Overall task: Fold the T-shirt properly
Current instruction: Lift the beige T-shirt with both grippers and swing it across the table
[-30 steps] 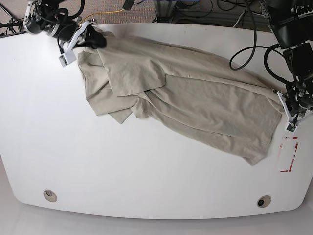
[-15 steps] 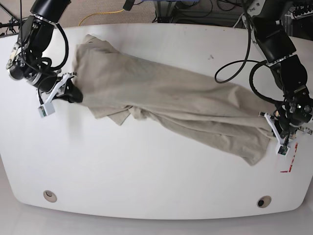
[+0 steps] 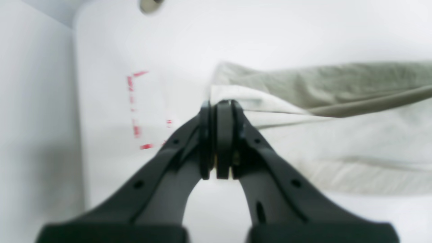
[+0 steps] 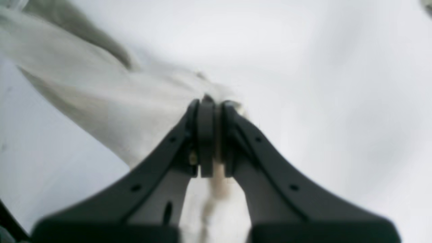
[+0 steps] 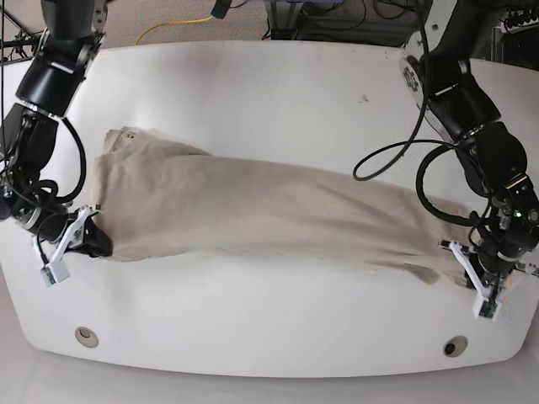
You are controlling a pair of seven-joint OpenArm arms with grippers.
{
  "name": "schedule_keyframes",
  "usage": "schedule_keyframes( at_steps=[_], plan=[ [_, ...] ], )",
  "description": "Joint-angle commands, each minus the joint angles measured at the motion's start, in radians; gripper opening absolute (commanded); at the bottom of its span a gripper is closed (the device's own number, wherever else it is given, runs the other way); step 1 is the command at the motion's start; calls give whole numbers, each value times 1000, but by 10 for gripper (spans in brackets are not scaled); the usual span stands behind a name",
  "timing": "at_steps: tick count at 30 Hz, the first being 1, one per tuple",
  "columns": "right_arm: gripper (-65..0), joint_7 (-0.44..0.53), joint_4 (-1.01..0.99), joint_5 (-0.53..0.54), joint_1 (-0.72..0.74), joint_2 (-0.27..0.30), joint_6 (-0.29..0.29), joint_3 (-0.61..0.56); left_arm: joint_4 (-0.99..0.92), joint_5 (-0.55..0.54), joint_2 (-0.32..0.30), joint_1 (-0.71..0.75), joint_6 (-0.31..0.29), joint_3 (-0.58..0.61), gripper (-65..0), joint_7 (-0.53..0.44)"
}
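The khaki-beige T-shirt [image 5: 269, 210] lies stretched across the white table [image 5: 253, 84] as a long band from left to right. My left gripper [image 5: 472, 273] is at the right end of it, shut on the shirt's edge [image 3: 243, 101]; its jaws [image 3: 219, 104] pinch the cloth. My right gripper [image 5: 94, 240] is at the left end, shut on the shirt [image 4: 135, 98]; its jaws [image 4: 209, 101] clamp a bunched fold. The shirt hangs taut between the two grippers, its held edge well above the table.
Red tape marks [image 3: 135, 108] lie on the table by the left gripper. Two round holes [image 5: 86, 336] [image 5: 455, 346] sit near the table's front edge. Cables [image 5: 396, 168] hang from the left arm over the right part of the table.
Both grippers have pulled the shirt toward the table's front. The shirt went from a crumpled diagonal spread to a long stretched band, and its left end dropped from the far corner.
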Motion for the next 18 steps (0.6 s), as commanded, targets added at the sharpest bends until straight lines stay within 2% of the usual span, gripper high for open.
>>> schedule_keyframes(
  at_steps=[1,7,10,18],
  plan=[
    [-621,21,-5,18,103,46,0,-39,28,-5,-15,-100,7,1,-650,11],
    [-621,21,-98,18,327,102,0,-161,30,-5,-23,-264,7,2,-650,25],
    [-621,21,-141,18,462,132,0,-232,31,-8,-52,-341,7,2,-650,29],
    [-621,23,-275,18,856,143,0,-454,102,-5,-66,-481,7,1,-650,66]
  ],
)
